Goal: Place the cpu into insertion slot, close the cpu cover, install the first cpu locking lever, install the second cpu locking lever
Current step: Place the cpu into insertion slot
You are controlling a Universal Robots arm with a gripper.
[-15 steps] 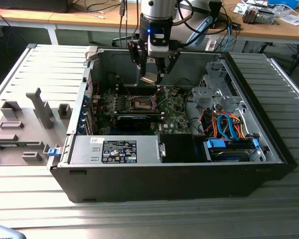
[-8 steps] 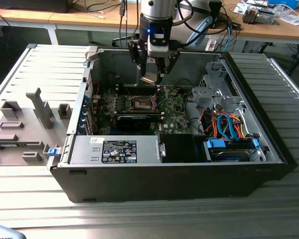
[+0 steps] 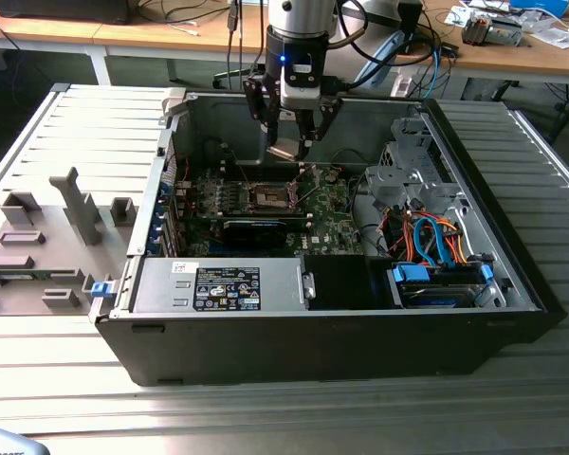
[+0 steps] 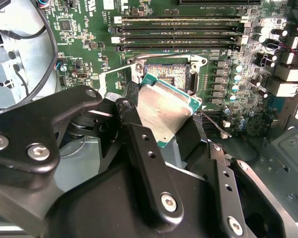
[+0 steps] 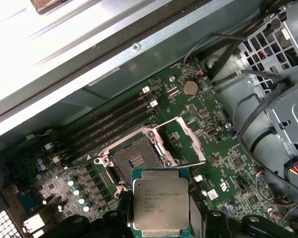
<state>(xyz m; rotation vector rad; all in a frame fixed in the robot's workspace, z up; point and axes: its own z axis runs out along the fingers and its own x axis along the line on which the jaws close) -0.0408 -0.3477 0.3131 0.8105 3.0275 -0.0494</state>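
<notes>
Pinching the cpu by its edges, the pincer hangs clear above the open insertion slot

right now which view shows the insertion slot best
The first wrist view: the insertion slot lies mostly in view, dark centre and metal rim clear, just beyond the held cpu. In the second wrist view the cpu hides more of it. The exterior view shows it far off, below the gripper.
</notes>
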